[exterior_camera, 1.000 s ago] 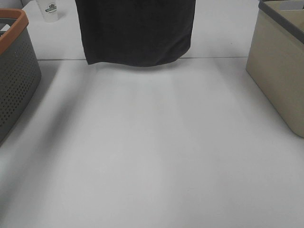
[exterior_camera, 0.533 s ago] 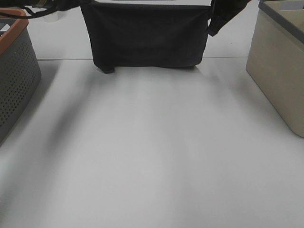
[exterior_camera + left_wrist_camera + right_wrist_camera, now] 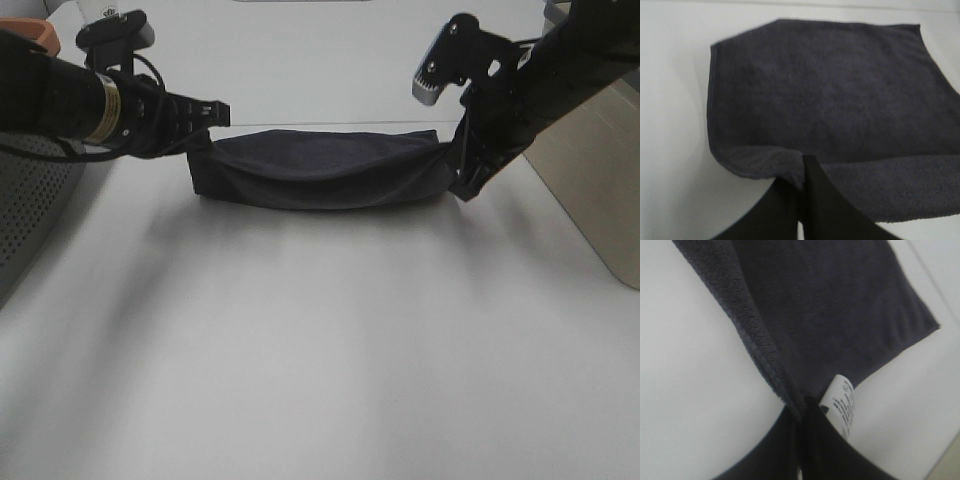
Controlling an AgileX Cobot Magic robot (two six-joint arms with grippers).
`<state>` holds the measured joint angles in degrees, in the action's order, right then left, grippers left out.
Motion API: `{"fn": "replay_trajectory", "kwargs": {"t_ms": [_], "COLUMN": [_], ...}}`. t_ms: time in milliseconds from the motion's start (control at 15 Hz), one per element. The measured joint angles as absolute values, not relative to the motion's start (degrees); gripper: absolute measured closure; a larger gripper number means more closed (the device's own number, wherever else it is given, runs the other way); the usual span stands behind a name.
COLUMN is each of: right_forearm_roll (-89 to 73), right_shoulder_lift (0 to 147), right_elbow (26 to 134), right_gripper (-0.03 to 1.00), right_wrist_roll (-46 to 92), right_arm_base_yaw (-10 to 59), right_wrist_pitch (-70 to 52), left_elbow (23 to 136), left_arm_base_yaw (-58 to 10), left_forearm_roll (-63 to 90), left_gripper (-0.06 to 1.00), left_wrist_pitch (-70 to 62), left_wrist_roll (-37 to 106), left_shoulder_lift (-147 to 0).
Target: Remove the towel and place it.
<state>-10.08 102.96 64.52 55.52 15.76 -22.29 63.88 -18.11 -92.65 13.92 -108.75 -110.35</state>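
The dark charcoal-grey towel [image 3: 320,170] hangs low between my two grippers, and most of it rests on the white table [image 3: 320,340]. My left gripper [image 3: 205,140] is shut on the towel's near-left corner; in the left wrist view [image 3: 802,182] its fingers pinch the hem with the towel [image 3: 825,95] spread out beyond. My right gripper [image 3: 452,172] is shut on the near-right corner. In the right wrist view [image 3: 802,415] the fingers clamp the hem beside the small white tag [image 3: 840,402] of the towel [image 3: 815,305].
A grey perforated basket with an orange rim [image 3: 35,150] stands at the left edge. A beige bin [image 3: 590,190] stands at the right edge. A white cup [image 3: 100,10] sits at the back left.
Both arms have come down into view with the towel. It hung upright well above the table before; now it is lowered and lies mostly flat on the table.
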Motion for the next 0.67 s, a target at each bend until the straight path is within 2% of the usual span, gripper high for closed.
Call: {"fn": "replay_trajectory", "kwargs": {"t_ms": [267, 667], "right_forearm_roll": [-14.73, -16.04], "right_shoulder_lift": [102.50, 102.50], "right_elbow": [56.61, 50.13], "right_gripper": [0.95, 0.95], "right_wrist_roll": [60.39, 63.54], "right_arm_base_yaw": [18.22, 18.22], "right_wrist_pitch": [-22.23, -25.84], "left_elbow": [53.80, 46.87], "left_arm_base_yaw": [-18.11, -18.11], "left_forearm_roll": [-88.24, -87.89], "left_gripper": [0.94, 0.94], "left_wrist_pitch": [15.76, 23.38], "left_wrist_roll": [-108.75, -108.75], "left_shoulder_lift": [-110.18, -110.12]}}
